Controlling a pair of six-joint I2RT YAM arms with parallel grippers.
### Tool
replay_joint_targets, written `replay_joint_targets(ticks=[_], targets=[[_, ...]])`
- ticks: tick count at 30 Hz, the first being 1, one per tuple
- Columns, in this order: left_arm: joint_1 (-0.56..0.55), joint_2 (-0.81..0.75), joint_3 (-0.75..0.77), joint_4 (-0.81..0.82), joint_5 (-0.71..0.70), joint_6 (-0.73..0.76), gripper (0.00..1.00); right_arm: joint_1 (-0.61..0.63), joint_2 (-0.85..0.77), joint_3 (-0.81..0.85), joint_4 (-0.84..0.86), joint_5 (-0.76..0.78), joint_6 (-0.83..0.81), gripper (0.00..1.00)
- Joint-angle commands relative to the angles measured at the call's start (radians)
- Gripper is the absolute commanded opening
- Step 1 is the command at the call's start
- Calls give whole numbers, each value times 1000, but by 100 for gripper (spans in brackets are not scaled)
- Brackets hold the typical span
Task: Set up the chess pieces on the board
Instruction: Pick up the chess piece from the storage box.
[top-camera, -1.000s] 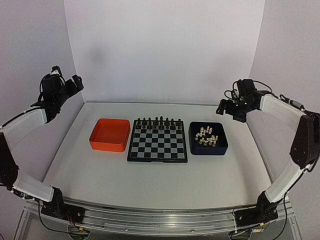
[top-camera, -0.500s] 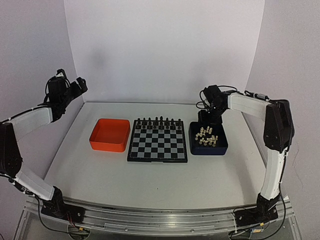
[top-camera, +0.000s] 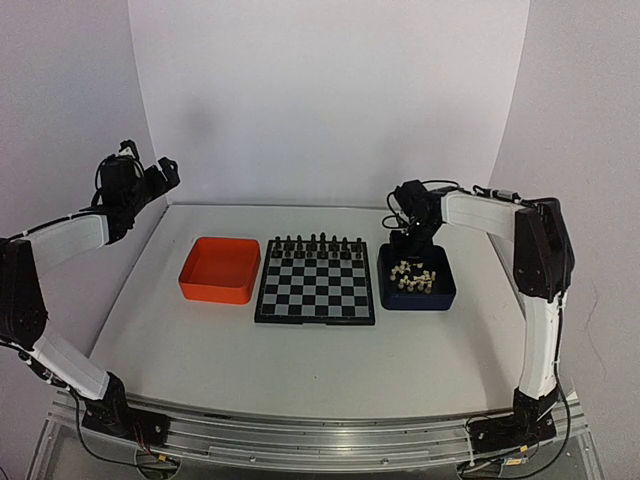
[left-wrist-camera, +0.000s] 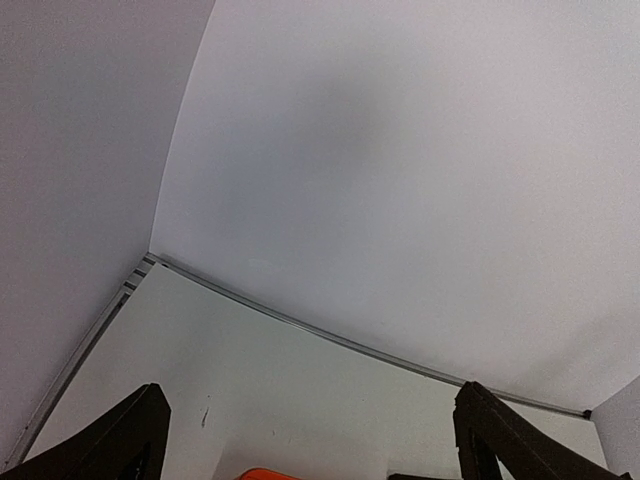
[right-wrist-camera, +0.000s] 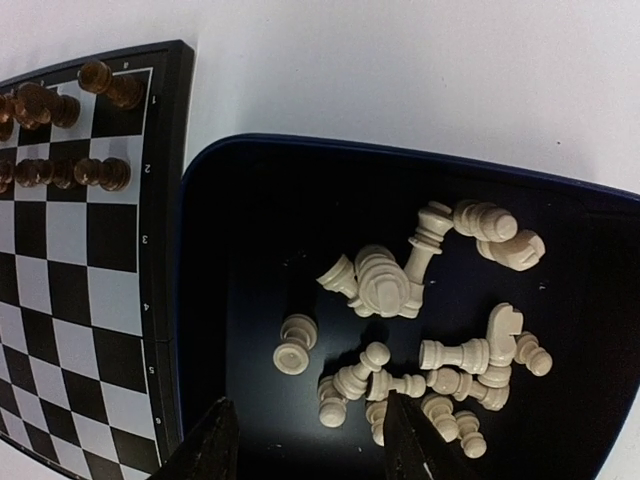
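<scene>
One small black-and-silver checkered chessboard (top-camera: 316, 284) lies mid-table, between one orange square tray (top-camera: 215, 293) on the left and one dark blue square tray (top-camera: 417, 298) on the right. Two rows of tiny black pieces (top-camera: 312, 243) line the board's far edge. About sixteen tiny cream-white chess pieces (right-wrist-camera: 385, 285) lie jumbled in the blue tray. The right gripper (right-wrist-camera: 305, 400) hovers over them, jaws half apart and gripping nothing. The left gripper (left-wrist-camera: 310, 400) is spread wide, empty, raised at the left. The white table (top-camera: 300, 360) is enclosed by plain white walls (top-camera: 330, 100).

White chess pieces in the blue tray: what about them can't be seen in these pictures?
- Top view: the chess pieces are too small to tell their kinds or count them.
- Right wrist view: they overlap in a pile, and one sits partly behind a finger of the right gripper.
- Left wrist view: none show; only a sliver of the orange tray, cut off by the bottom edge.
</scene>
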Motion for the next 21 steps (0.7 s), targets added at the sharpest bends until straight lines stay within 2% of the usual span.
replay_joint_targets(ticks=[1,10,21], targets=[[-1,7,13,50,19,4,100,9,49,60,-16,-31,-8,44],[0,21,20,52,28,3,100,11,111,96,-18,-24,-26,37],[-1,15,10,47,25,-1,100,14,151,109,-17,-26,-41,24]])
